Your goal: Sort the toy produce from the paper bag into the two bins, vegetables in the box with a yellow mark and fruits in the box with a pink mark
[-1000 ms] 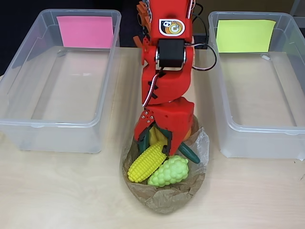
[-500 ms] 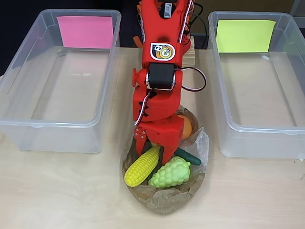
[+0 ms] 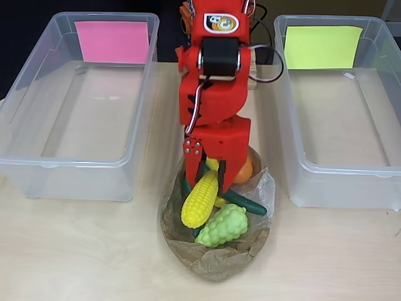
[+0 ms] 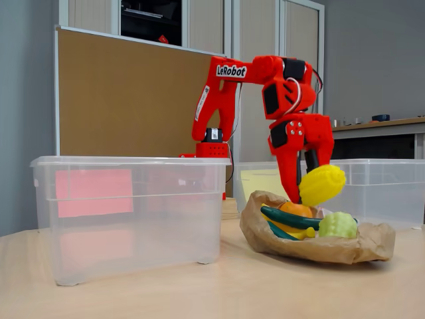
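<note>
In the overhead view the pink-marked bin [image 3: 78, 106] on the left is holding nothing. In the middle, the gripper [image 3: 210, 179] is clamping the corn [image 3: 200, 199] by one end, raised above the paper bag [image 3: 216, 254]. Green grapes [image 3: 223, 226], a cucumber [image 3: 245, 204] and an orange [image 3: 244, 169] are waiting inside. The yellow-marked bin [image 3: 341, 106] on the right is also bare, so sorting is only beginning.

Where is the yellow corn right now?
In the fixed view the corn is lifted in the gripper, above the paper bag and the green grapes.
</note>
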